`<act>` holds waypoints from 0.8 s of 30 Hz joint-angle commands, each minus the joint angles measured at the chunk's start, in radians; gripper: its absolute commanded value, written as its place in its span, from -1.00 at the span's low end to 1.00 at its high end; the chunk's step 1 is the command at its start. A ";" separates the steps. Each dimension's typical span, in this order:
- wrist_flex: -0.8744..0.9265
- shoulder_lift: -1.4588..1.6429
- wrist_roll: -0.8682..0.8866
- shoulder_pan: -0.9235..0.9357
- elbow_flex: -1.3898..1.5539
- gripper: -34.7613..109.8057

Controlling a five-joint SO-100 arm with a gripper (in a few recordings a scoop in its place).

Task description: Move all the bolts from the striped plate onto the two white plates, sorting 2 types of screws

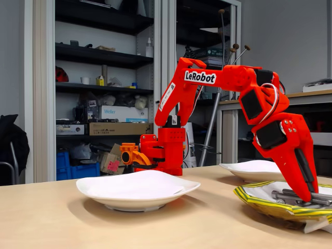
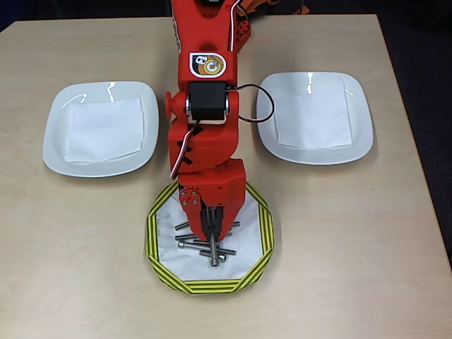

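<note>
In the fixed view, the red gripper point(image 1: 310, 196) is reached down into the striped plate point(image 1: 259, 201) at the right edge. Its tip is set among the bolts point(image 1: 290, 197), which are seen as thin grey metal sticks lying flat. It cannot be told if the fingers are spread or pressed together here. One white plate point(image 1: 137, 189) is seen in front, smooth and shiny, and another white plate point(image 1: 254, 168) sits behind the striped one.

In the overhead view, the gripper point(image 2: 213, 244) is held over the pile of bolts point(image 2: 205, 244) in the middle of the striped plate point(image 2: 159, 212). The bolts are crossed over each other, long and short ones mixed. The fingers are hidden by the arm, so a grip cannot be judged. A square of paper is laid in each white plate point(image 2: 60, 131) point(image 2: 360, 134).

Because the bolts are round, hard and slippery, one could be dropped or rolled away. Two could be picked up together, since they are tangled. The papery plate could be pushed or tipped
</note>
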 commanded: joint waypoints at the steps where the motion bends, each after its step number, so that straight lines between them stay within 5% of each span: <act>1: 0.017 0.071 0.003 -0.008 -0.029 -0.52; 14: 0.187 0.037 -0.144 0.038 -0.268 -0.52; 24: 0.330 0.238 -0.186 0.123 -0.098 -0.52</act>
